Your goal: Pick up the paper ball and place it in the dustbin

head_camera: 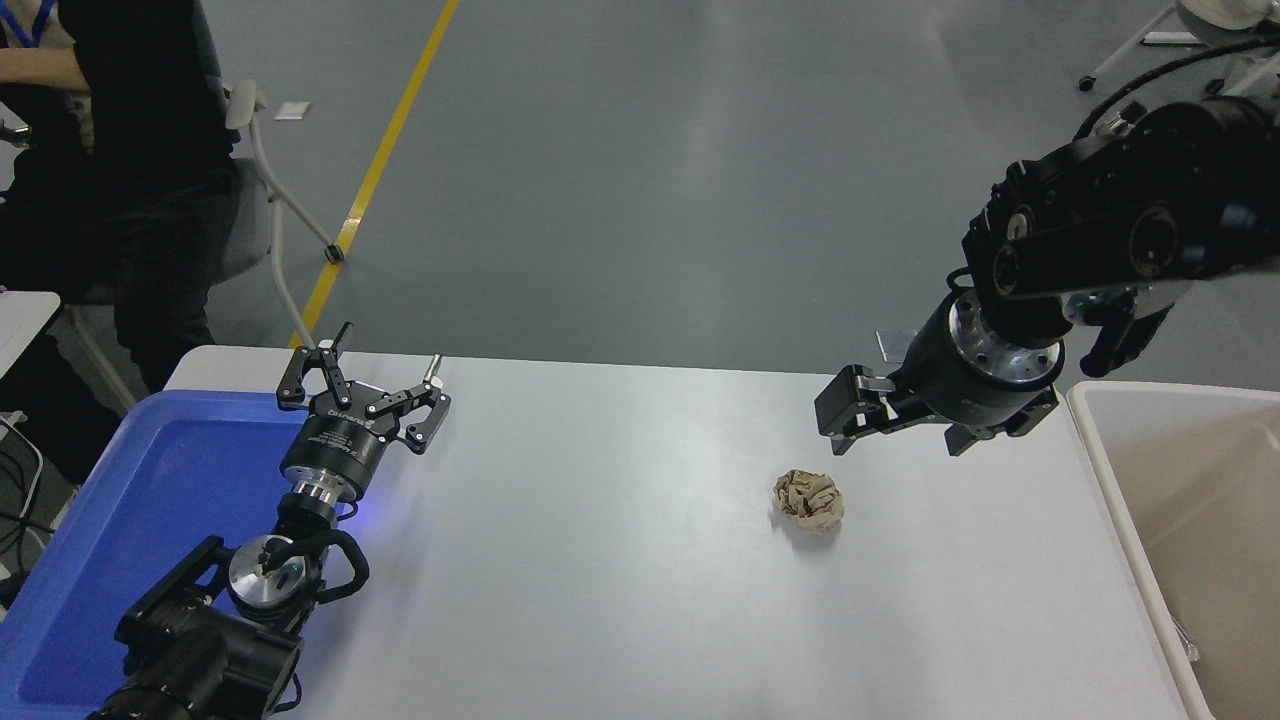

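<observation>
— Where's the paper ball [808, 501]?
— Loose on the white surface [620, 560], near the right pincer [892, 428], not touching.
— Its fingers?
— Spread, holding nothing, partly hidden by the wrist. The dustbin [1100, 450] is cut off at right; the left pincer [362, 385] sits parked, spread.

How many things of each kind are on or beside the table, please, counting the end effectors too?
Paper ball: 1
Dustbin: 1
Blue tray: 1
End effectors: 2, left and right
Total: 5
</observation>
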